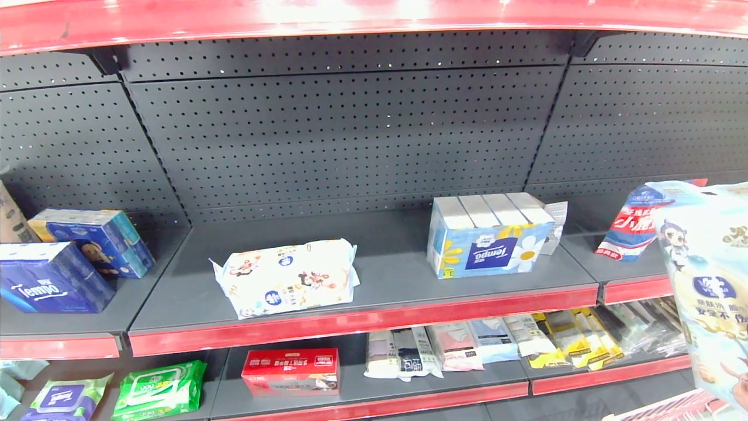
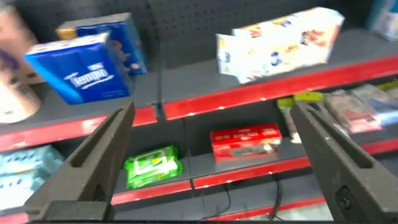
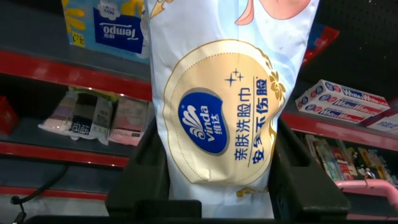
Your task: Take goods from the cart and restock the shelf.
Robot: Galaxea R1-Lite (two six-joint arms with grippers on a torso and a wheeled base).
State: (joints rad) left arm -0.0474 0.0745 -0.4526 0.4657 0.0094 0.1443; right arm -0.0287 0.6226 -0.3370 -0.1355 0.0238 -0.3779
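The right pincer is clamped on a tall light-blue soft pack. One dark finger presses each side of the pack's lower part, and the pack stands upright between them, rising well above the fingers. In the head view the soft pack hangs at the robot's far right, in front of the shelf and clear of its board, just beside a red-and-blue pouch that leans on the right bay.

The left pincer sits before the shelf's left part with its fingers spread wide and nothing between them. Past the gap, a red box and a green wipes pack lie on the lower board.

On the middle board a white cartoon-print pack lies left of centre. A flowered tissue bundle stands to its right, well apart from it. Two dark blue tissue bundles sit on the left bay.
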